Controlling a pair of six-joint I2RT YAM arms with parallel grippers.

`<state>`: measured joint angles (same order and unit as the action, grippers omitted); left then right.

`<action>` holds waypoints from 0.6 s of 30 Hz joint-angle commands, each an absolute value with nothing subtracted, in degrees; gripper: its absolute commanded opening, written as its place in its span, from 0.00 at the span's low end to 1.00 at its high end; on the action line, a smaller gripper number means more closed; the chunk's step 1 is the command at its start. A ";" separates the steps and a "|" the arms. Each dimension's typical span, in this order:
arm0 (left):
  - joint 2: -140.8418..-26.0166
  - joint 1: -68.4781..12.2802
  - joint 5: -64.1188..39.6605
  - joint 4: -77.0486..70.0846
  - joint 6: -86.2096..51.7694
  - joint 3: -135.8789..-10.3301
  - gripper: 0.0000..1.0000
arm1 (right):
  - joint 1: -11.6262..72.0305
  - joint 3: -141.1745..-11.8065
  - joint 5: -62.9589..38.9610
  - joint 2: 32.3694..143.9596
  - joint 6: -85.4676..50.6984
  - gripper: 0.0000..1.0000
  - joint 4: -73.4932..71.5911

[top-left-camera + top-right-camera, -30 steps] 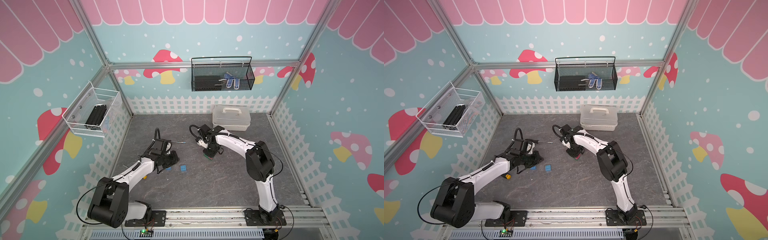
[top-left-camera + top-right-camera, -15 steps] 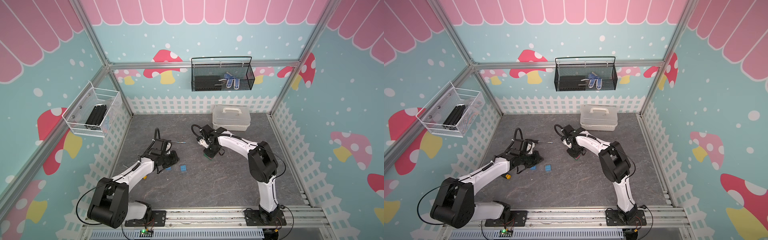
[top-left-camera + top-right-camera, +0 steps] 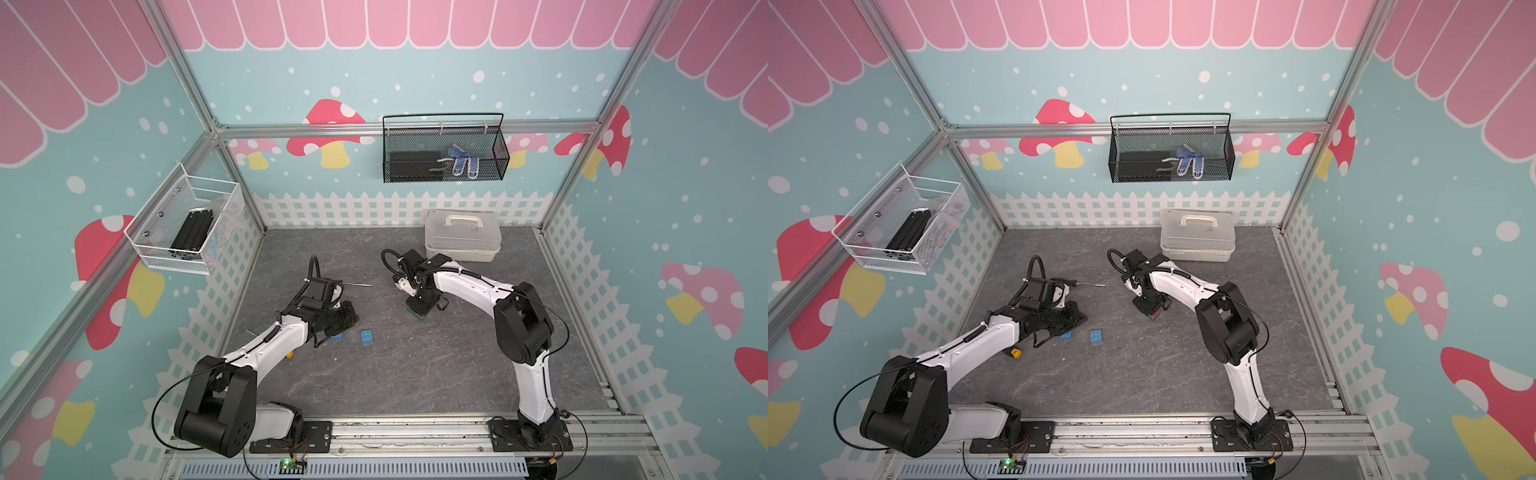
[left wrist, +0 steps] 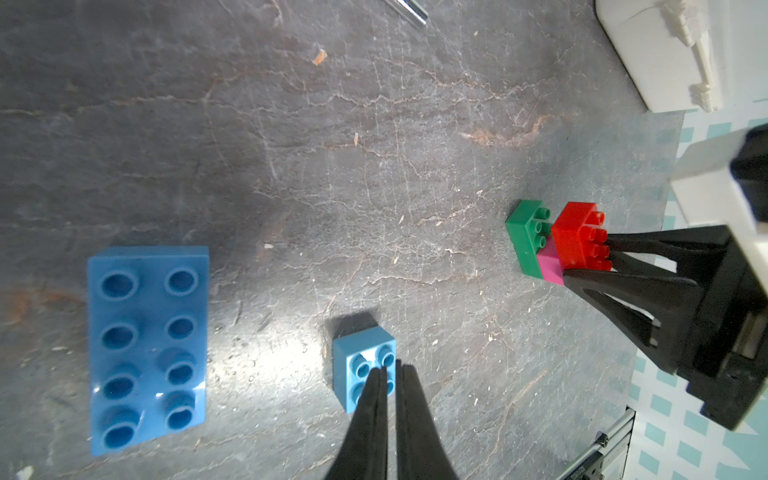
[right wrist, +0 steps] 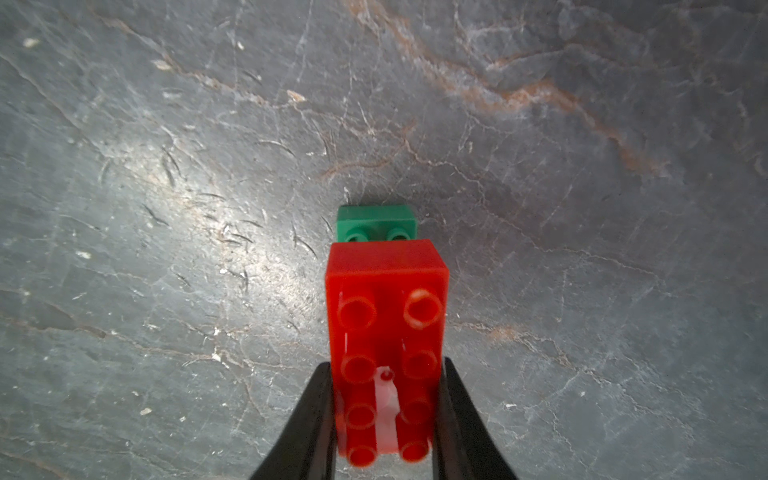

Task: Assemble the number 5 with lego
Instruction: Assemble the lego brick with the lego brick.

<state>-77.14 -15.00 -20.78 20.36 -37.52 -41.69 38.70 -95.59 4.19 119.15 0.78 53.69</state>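
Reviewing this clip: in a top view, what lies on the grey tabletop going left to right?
Small yellow knob → half-hidden blue studded plastic brick → small blue studded plastic brick → stack of green, pink and red studded plastic bricks → clear plastic lidded case with a handle.

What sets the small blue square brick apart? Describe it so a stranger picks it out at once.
On the grey table, find the shut left pincer. Two blue bricks lie by it; the small blue brick is the one nearer the red-topped stack. Unlike the long blue brick, it is square with four studs.
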 commanded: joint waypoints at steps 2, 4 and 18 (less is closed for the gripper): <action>-75.74 -14.40 -20.53 20.69 -38.19 -41.55 0.10 | 38.99 -92.21 3.87 124.23 0.44 0.20 56.27; -75.61 -14.41 -20.61 20.65 -38.25 -41.59 0.10 | 38.94 -92.90 4.29 123.17 0.52 0.27 56.78; -74.98 -14.33 -20.65 20.83 -38.31 -41.40 0.10 | 38.97 -96.72 8.13 120.63 0.97 0.61 58.97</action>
<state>-76.27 -14.70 -20.80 20.36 -37.78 -41.69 38.70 -95.66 6.92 121.27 0.97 56.95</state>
